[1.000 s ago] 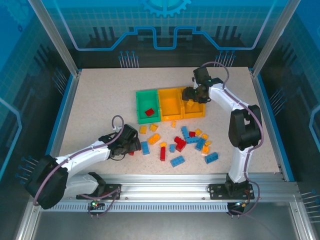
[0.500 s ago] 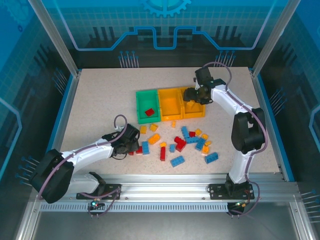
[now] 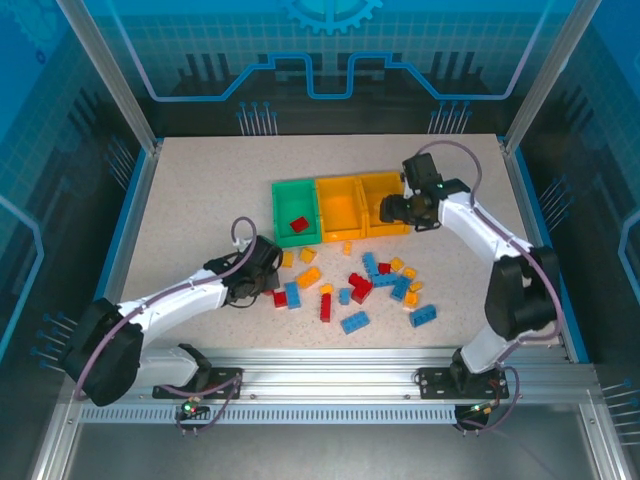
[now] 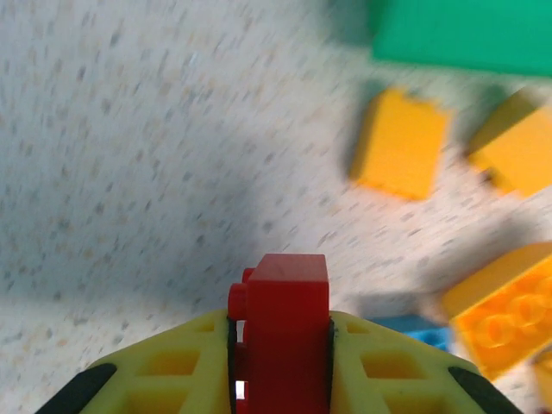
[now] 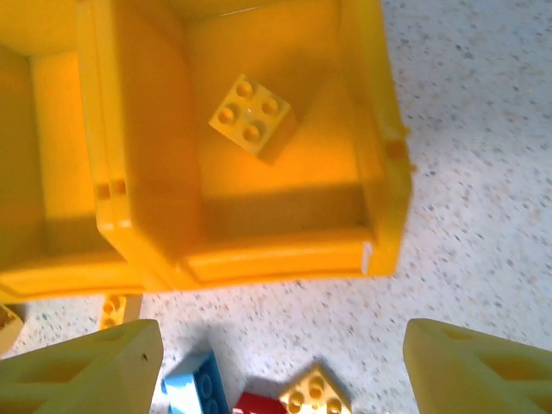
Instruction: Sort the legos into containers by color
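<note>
My left gripper (image 4: pixel 280 336) is shut on a small red lego (image 4: pixel 280 302), low over the table; from above the left gripper (image 3: pixel 272 290) sits left of the loose legos (image 3: pixel 370 285), which are red, blue and orange-yellow. The containers stand in a row: a green bin (image 3: pixel 283 192) with one red brick (image 3: pixel 299 224), a middle yellow bin (image 3: pixel 342 208), and a right yellow bin (image 5: pixel 285 259) with one yellow brick (image 5: pixel 252 116) inside. My right gripper (image 5: pixel 280 371) is open with nothing in it, hovering just in front of the right bin, and from above the right gripper (image 3: pixel 395 210) is by that bin's front corner.
Yellow bricks (image 4: pixel 401 142) and an orange one (image 4: pixel 509 306) lie just ahead of the left gripper, with the green bin's wall (image 4: pixel 466 34) beyond. Under the right gripper lie a blue brick (image 5: pixel 194 388) and a yellow one (image 5: pixel 315 397). Glass walls enclose the table.
The left gripper has closed on the red lego and shifted slightly forward. The right arm has drawn back from over the right yellow bin toward its front, still open.
</note>
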Tool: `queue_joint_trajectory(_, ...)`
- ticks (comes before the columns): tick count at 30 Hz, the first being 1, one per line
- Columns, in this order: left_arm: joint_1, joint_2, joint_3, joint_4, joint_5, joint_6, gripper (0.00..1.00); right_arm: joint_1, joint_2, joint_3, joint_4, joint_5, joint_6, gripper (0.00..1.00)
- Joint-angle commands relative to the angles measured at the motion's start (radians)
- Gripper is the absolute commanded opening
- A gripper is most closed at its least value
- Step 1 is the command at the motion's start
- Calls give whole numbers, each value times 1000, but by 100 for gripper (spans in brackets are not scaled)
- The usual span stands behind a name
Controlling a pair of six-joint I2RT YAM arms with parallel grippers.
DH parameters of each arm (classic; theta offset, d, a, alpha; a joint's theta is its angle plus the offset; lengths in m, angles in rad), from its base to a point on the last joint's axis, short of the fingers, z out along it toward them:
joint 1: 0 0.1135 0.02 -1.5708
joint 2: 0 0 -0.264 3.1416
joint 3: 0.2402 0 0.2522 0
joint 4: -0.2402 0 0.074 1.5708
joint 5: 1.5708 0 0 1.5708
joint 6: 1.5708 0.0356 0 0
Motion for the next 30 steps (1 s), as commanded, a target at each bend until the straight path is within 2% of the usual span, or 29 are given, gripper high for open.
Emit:
queue_joint_trajectory(1, 16, 41, 124, -6, -43, 103, 26, 7, -89, -105, -37, 22, -2, 75)
queue_joint_trajectory(10, 106, 291, 462, 28, 14, 284, 26, 7, -282, -353, -124, 14, 140, 76)
queue_joint_trajectory(17, 188, 501, 665, 36, 107, 303, 27, 23, -415, -502, -193, -64, 240, 80)
queue_joint_trajectory(20, 202, 554, 720, 31, 124, 307, 30, 31, -465, -543, -242, -91, 269, 81)
queue_joint_trajectory(25, 203, 593, 761, 37, 137, 309, 37, 41, -537, -580, -347, -52, 352, 82)
queue_joint_trajectory(30, 202, 591, 761, 57, 145, 304, 48, 45, -578, -612, -366, -89, 398, 82)
